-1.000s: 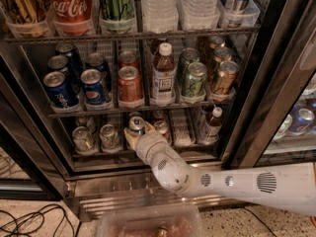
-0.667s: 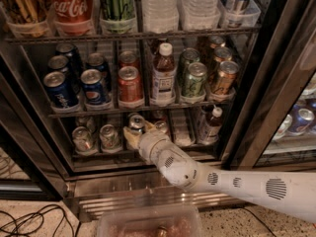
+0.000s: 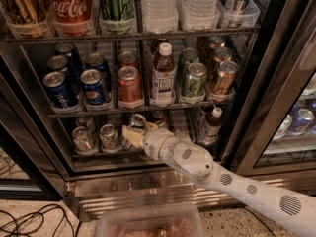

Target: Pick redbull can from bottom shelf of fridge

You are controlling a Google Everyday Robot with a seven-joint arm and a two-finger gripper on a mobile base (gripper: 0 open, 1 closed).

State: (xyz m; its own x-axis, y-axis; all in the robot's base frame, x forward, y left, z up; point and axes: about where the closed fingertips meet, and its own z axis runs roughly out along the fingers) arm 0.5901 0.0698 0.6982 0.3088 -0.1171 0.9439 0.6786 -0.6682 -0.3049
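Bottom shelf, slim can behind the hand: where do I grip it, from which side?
Grip the can around its straight body, coming from the front: it is tilted, and the rack above likely blocks its top. The hand sits low in front of it.

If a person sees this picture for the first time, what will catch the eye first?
First comes the white arm with dark dotted patches, stretched from the lower right into the fridge. Its gripper is at the bottom shelf, among the small slim cans in the middle lanes. On the rack above, the blue Pepsi cans at the left and the red can beside them stand out.
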